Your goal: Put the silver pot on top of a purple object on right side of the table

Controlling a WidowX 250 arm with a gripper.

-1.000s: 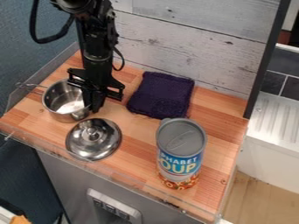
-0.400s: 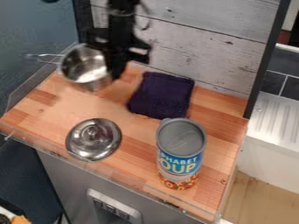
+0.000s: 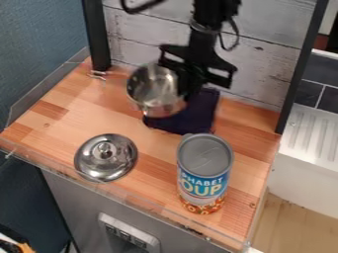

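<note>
"Lid first, at the far left?"

"Yes, the shiny lid (image 3: 105, 166) lies knob up on the wooden bench (image 3: 69, 121), near its front edge, in the left half."

"And next along?"

"That's the silver pot (image 3: 155, 94), toward the bench's back edge. Its mouth is tilted a bit, and its thin handle points to the back left corner."

"Have you got hold of it?"

"I have. My gripper (image 3: 188, 90) hangs down at the pot's right side, fingers closed on the rim there, with no more gap than the metal takes up."

"What's behind and below it?"

"The purple cloth (image 3: 198, 114), near the back edge, right of the middle. The pot overlaps its left part from here, but I can't tell whether the two touch."

"Anything further right?"

"A tall soup can (image 3: 204, 160), upright near the front edge, toward the front right corner. Past the bench's right edge there's a white ribbed drainer (image 3: 304, 133)."
</note>
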